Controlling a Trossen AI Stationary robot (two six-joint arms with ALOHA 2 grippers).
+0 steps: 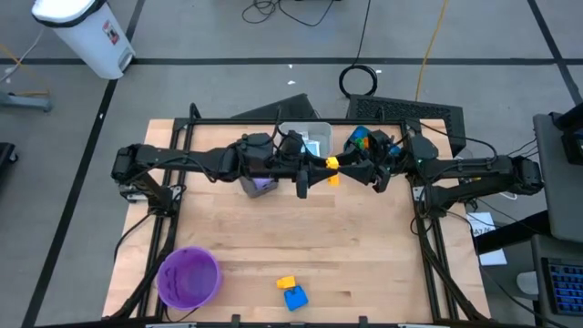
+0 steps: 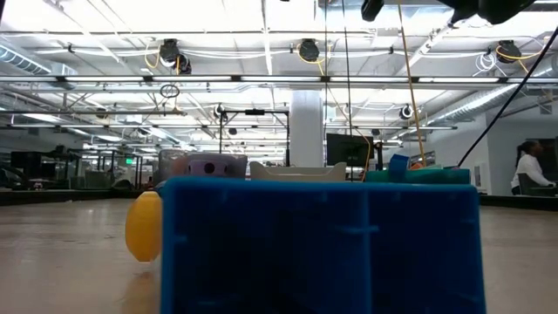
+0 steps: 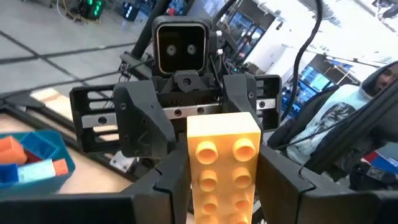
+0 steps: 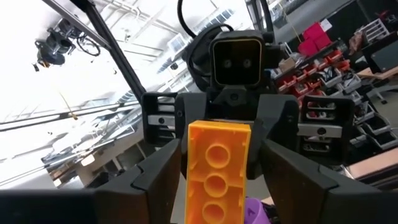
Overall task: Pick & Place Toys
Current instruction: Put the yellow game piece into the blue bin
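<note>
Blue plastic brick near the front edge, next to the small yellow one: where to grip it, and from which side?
Grip the blue plastic brick from straight above, fingers across its two long flat sides. It lies flat on the table, tilted, so the wrist would probably need turning to match. The small yellow brick sits close at its far end; closing across the long sides likely keeps the fingers off it.

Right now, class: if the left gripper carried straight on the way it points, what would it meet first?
The left gripper points at the right gripper, close ahead. Both appear to have their fingers around the same yellow brick, so it would probably push straight into the right gripper's fingers.
</note>
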